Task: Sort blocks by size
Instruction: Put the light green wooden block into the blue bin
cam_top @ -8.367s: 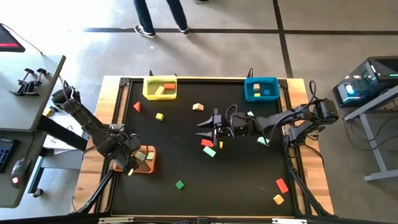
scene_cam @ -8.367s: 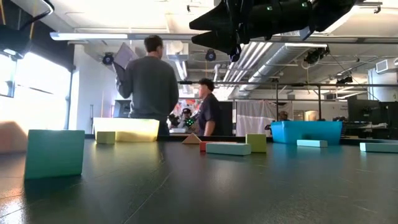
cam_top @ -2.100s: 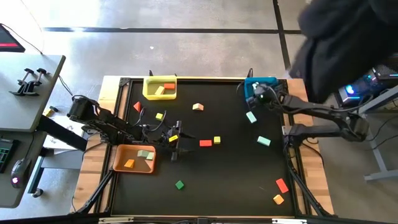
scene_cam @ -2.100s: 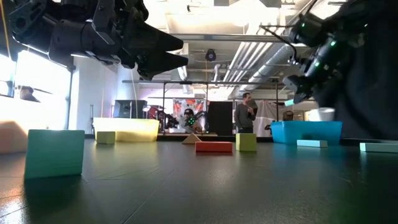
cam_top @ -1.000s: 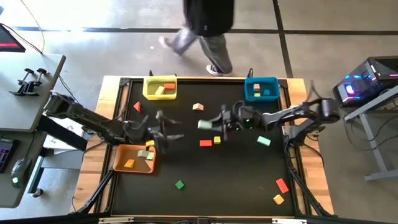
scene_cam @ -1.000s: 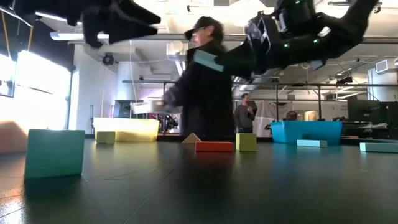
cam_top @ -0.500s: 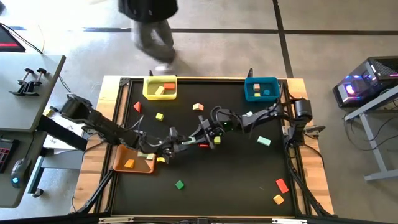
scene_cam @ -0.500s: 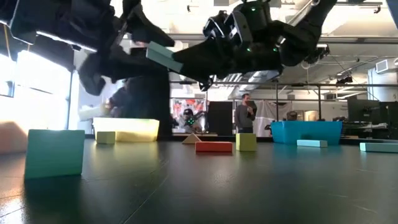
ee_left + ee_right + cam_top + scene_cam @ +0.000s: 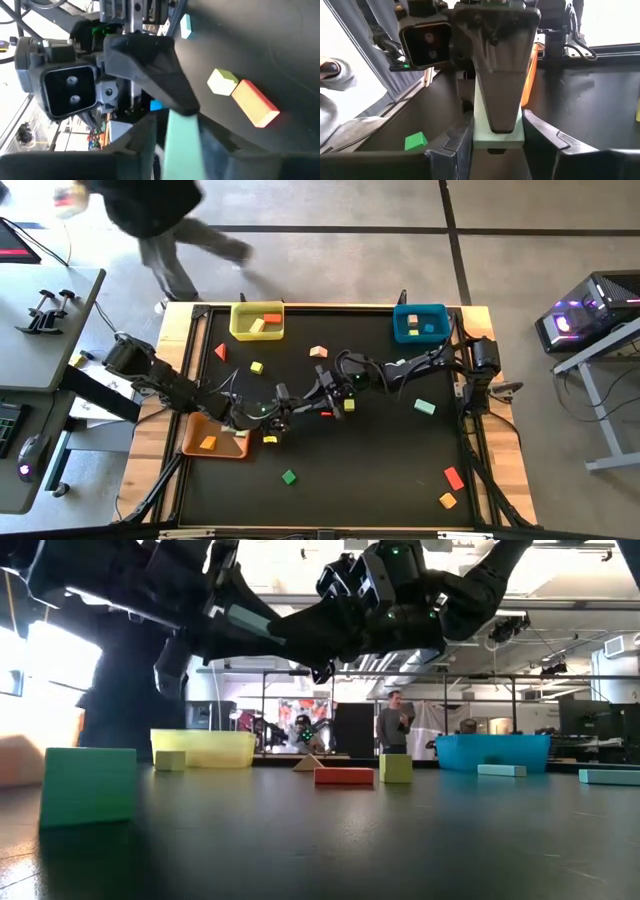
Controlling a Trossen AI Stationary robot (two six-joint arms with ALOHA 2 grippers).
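Mid-table, above surface: left end effector (image 9: 283,406) and right end effector (image 9: 322,393) tip to tip, both clenched on one mint bar (image 9: 497,131). Just beside: one red bar (image 9: 254,102), one yellow cube (image 9: 222,81). Three bins; orange bin (image 9: 196,442) nearest left end effector. Table (image 9: 375,470) edges well apart.

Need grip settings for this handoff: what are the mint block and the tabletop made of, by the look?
Mint block: likely painted wood or solid plastic, judging by its matte, even colour and crisp edges. Tabletop: dark smooth sheet, perhaps rubber or laminate; in the low view it faintly reflects the blocks.
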